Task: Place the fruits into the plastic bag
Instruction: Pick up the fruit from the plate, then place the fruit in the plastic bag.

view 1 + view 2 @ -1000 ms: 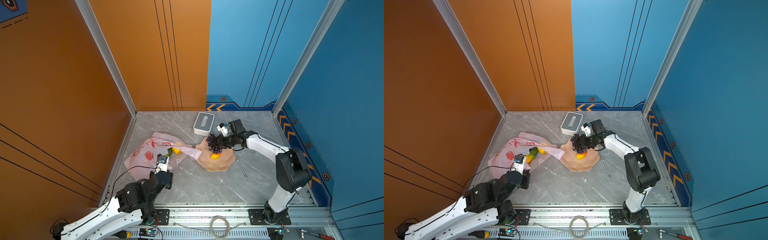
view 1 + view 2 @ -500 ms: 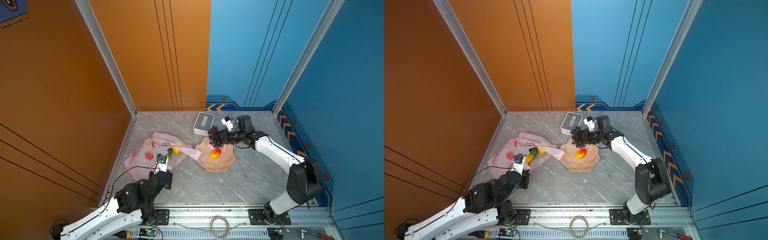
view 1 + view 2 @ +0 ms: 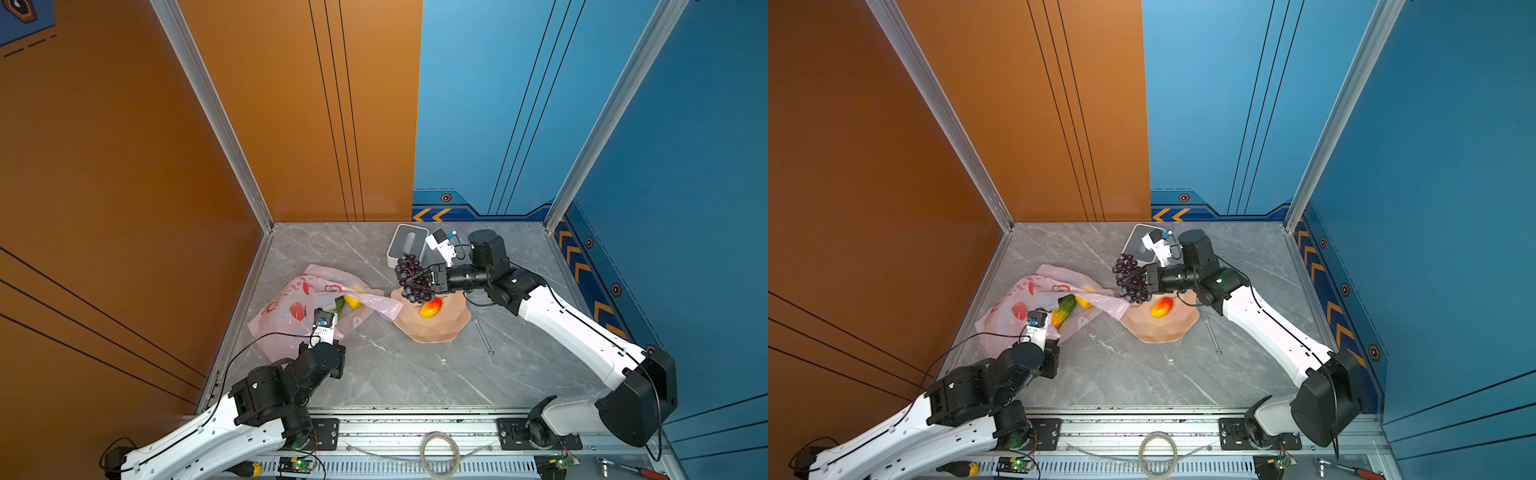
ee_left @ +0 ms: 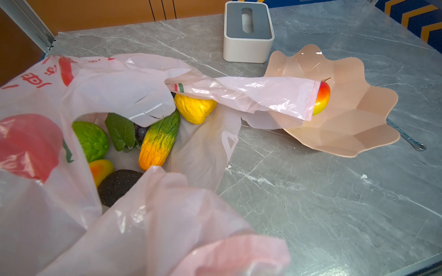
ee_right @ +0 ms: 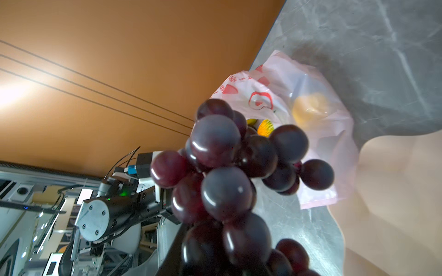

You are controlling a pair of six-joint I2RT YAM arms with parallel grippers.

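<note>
One grape bunch in right hand, mango on plate

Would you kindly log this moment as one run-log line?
right pincer: shut on grape bunch, above plate | left pincer: shut on plastic bag | mango: on plate

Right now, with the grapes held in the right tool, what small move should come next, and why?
Probably carry the grapes sideways toward the bag's open mouth. The right tool grips them above the plate's rim, short of the opening, and other fruit already lies inside.
</note>
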